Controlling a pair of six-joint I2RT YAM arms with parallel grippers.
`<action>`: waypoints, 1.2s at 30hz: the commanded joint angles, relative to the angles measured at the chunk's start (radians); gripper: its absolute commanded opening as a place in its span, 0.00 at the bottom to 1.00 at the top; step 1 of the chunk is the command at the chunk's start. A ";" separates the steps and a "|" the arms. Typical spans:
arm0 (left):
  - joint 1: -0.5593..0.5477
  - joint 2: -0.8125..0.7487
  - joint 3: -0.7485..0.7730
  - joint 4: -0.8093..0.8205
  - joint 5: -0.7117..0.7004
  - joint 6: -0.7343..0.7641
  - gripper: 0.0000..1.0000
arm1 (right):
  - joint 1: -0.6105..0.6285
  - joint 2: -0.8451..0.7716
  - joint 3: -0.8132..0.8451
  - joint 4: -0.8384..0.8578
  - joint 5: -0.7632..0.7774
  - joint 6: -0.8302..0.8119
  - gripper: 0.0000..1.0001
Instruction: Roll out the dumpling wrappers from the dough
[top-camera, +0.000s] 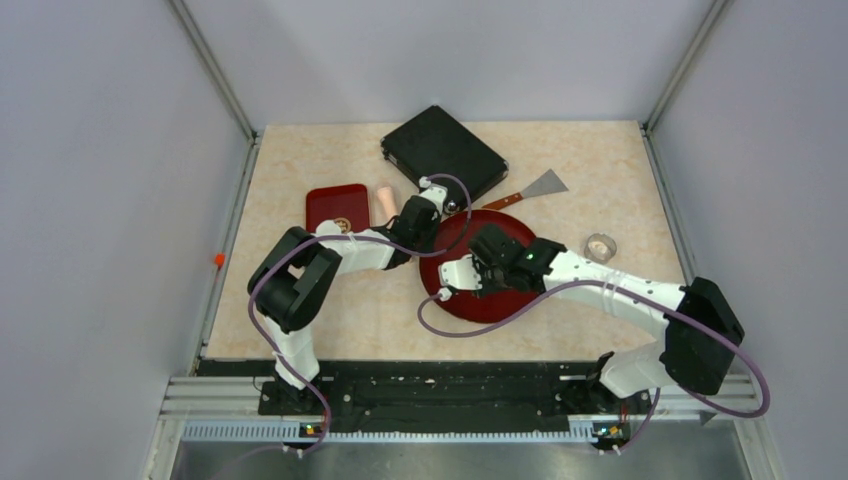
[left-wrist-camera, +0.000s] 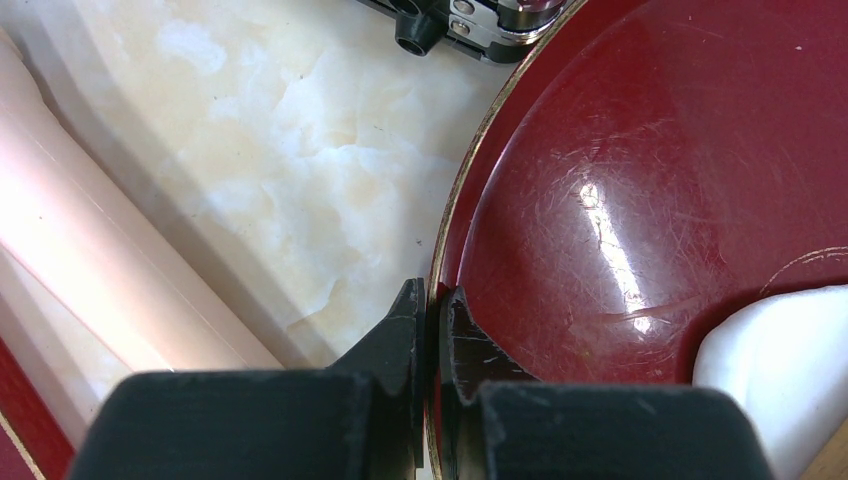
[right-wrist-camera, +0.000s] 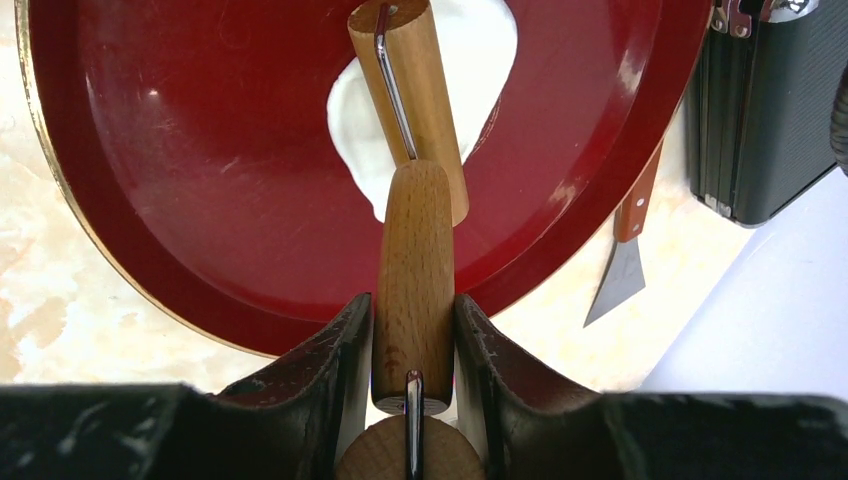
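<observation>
Ahead of the right tool (right-wrist-camera: 413, 305), clamped on the wooden roller (right-wrist-camera: 413, 250), the soft white dough lump (right-wrist-camera: 358, 125) likely squashes readily; the left tool (left-wrist-camera: 433, 295) pinches the round red plate (left-wrist-camera: 650, 120).

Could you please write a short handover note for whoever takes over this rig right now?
Left hand: shut on the rim of the red plate, steadying it.
Right hand: shut on the handle of the wooden roller, whose barrel lies on the dough in the plate.
Done: the dough looks partly flattened.
Left: finish rolling, then cut. No wrappers in view. The ring cutter waits on the table beside the plate.
</observation>
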 joint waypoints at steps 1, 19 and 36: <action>0.016 0.022 -0.011 0.032 -0.154 0.027 0.00 | -0.005 0.032 -0.048 -0.145 -0.119 -0.032 0.00; 0.015 0.020 -0.014 0.035 -0.167 0.029 0.00 | 0.114 0.066 -0.130 -0.390 -0.220 0.027 0.00; 0.015 0.019 -0.015 0.036 -0.168 0.028 0.00 | 0.120 0.042 -0.185 -0.437 -0.301 0.057 0.00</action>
